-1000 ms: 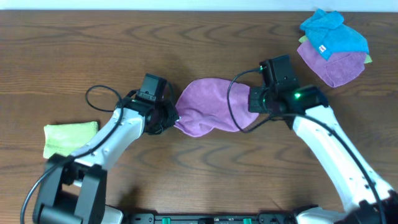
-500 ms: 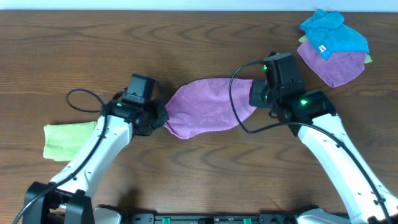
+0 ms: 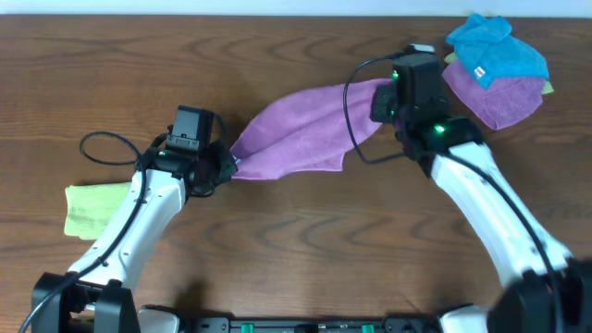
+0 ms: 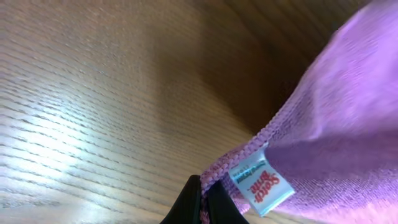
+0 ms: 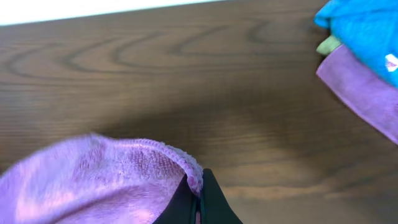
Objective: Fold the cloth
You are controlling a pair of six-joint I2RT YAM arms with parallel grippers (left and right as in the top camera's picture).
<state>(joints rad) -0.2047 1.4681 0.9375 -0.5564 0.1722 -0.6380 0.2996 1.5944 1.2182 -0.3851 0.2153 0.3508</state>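
My left hand [image 3: 228,167] is pinched shut on the cloth [image 3: 296,129] at its 8 o'clock corner, my right hand [image 3: 382,94] at 2 o'clock. Overhead, both pinch points are hard to make out.

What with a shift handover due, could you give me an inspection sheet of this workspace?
Surface: dark wooden table, bare along the near side.
Job's things: purple cloth stretched between the two grippers, sagging in the middle; white tag at its left corner.
Clutter: folded lime-green cloth at the left; at far right, blue cloth piled on a second purple cloth.
Grippers: left gripper shut on one cloth corner; right gripper shut on the opposite one.
Cables: left wrist cable loops over the table; right wrist cable hangs across the cloth.
Surroundings: white strip beyond the far edge.
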